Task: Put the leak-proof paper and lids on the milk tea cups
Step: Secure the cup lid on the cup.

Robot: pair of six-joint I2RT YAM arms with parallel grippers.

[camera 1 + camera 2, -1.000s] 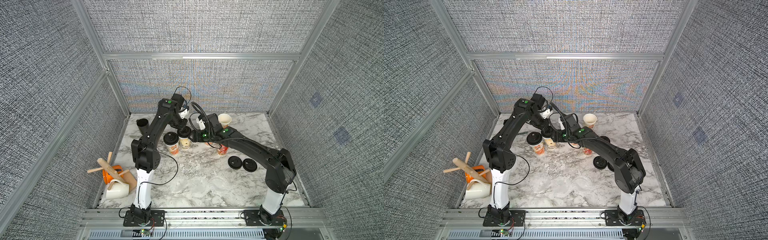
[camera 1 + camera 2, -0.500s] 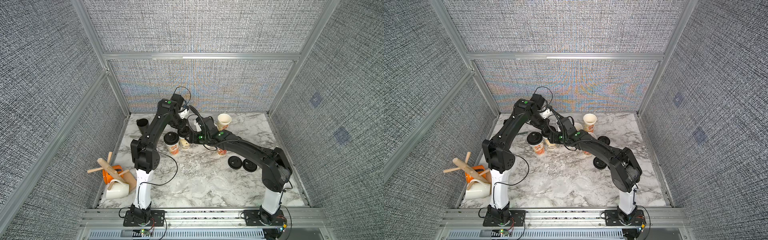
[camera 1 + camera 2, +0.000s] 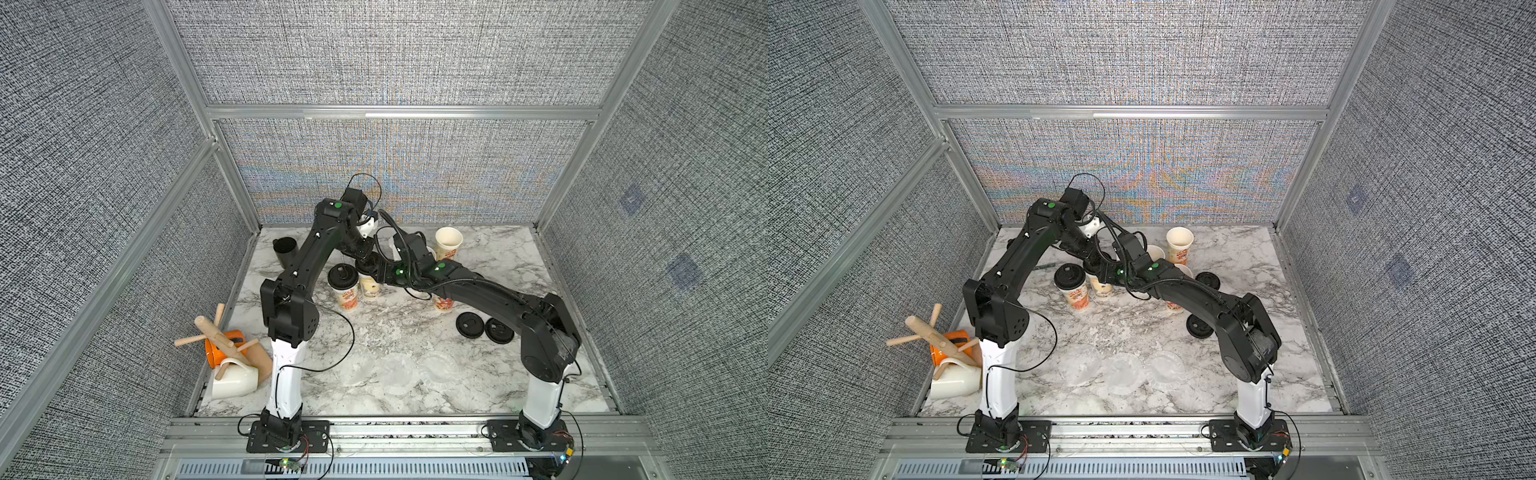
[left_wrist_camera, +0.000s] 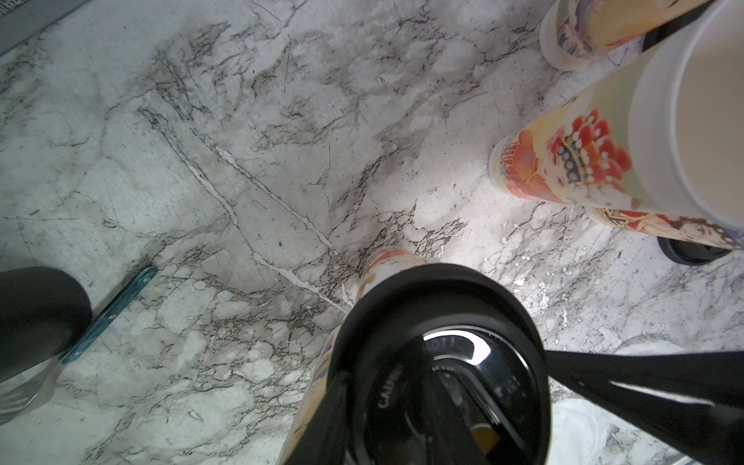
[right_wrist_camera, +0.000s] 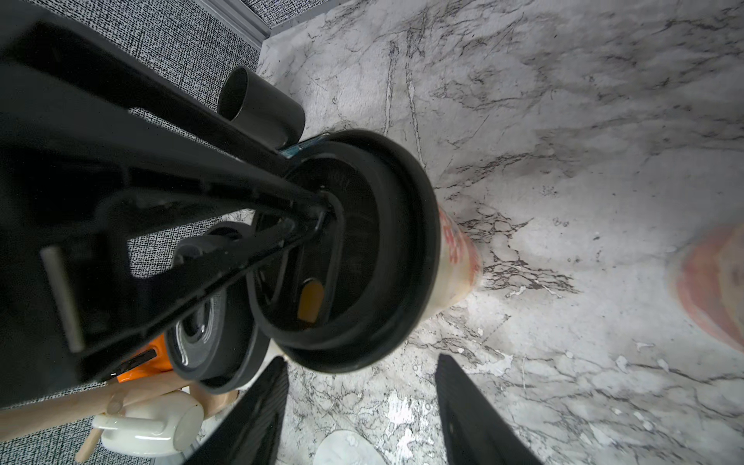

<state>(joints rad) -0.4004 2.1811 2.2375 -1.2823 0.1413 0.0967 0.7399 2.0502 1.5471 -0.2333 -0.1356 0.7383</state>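
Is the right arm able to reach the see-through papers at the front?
Probably yes. The leak-proof paper lies uncovered on the table near the right arm's base, and the right gripper is open and empty. It would just need to swing back from the milk tea cups.

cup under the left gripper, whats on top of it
A black lid, with the left gripper at its middle. Anything beneath the lid is hidden.

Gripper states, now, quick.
Left gripper: closed on the black lid atop a milk tea cup.
Right gripper: open, holding nothing.
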